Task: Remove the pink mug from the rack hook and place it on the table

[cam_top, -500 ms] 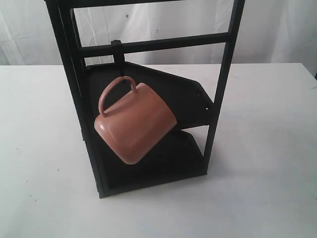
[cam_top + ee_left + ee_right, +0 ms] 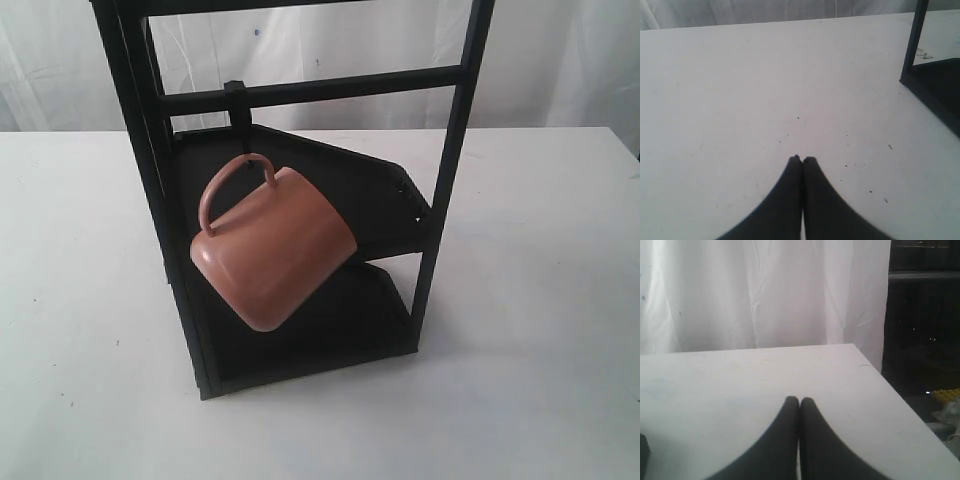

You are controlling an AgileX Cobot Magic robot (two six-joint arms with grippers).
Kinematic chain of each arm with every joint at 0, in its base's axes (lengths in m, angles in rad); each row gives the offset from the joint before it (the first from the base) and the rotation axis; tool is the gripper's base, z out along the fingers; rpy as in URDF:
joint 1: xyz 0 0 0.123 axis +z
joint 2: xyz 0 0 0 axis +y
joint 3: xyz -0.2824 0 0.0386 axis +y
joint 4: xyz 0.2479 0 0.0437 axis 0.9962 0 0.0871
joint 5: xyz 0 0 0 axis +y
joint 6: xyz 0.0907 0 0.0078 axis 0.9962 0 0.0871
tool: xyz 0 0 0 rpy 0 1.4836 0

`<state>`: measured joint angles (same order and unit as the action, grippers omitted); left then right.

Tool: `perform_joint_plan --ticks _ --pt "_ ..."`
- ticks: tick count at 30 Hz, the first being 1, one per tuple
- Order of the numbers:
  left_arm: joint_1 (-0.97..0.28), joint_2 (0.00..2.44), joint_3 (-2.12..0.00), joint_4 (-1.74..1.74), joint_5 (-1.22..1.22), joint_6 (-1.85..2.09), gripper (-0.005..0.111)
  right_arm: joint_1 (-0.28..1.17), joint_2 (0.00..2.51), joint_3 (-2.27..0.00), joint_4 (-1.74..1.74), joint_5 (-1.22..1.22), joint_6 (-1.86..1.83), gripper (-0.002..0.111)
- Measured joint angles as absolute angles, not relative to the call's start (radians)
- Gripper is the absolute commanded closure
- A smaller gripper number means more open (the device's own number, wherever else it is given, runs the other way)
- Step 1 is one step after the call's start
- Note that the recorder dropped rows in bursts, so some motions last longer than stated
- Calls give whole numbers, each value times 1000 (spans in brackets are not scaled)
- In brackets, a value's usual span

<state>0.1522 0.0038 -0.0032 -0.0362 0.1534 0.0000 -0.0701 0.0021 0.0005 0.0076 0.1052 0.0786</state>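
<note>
Salmon-pink matte ceramic mug (image 2: 275, 250): hangs tilted by loop handle from small black metal hook (image 2: 238, 105) on tall black square-bar rack (image 2: 455, 150). Rack stands on white matte table (image 2: 540, 300). Left gripper (image 2: 802, 159): fingers together, empty, above table, left of rack. Right gripper (image 2: 799, 400): fingers together, empty, above table.
</note>
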Motion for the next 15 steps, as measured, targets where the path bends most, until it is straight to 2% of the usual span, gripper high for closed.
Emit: perform_joint_plan --ticks 7,15 --pt "152 4 -3 -36 153 0 107 -70 2 1 71 22 331 108" --pt "152 4 -3 -36 153 0 107 -70 2 1 79 -221 383 108"
